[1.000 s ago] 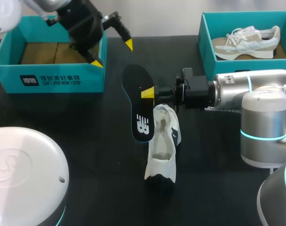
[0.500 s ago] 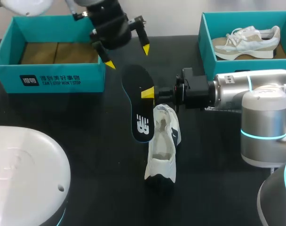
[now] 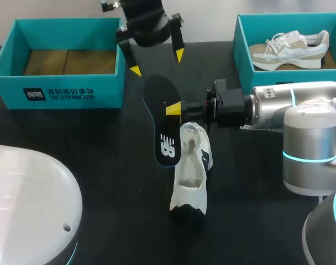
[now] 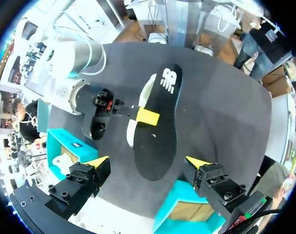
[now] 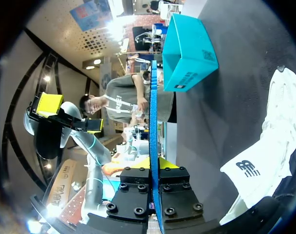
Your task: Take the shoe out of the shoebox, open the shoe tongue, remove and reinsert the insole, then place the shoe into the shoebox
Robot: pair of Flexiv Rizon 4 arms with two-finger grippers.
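Black bench (image 3: 101, 160) carries two teal boxes. The open shoebox (image 3: 63, 95) sits far left, brown floor visible inside. A second box (image 3: 244, 55) sits far right, with a beige-and-white sneaker (image 3: 289, 48) lying in it.

Right arm (image 3: 300, 118) comes in level from the right side, reaching toward the middle.

White shoe (image 3: 193, 176) lies on the bench near the middle, between the two boxes and nearer the robot, opening upward.

Black insole (image 3: 163, 124) is out of the shoe and held off the bench, just left of the shoe. In the head view its near end overlaps the shoe's far end.

Right fingers (image 3: 173, 109) are closed on the insole, pinching it from both faces about mid-length.

Left fingers (image 3: 157, 63) are spread wide and hold nothing. They hover over the insole's far end, beside the shoebox's near corner.
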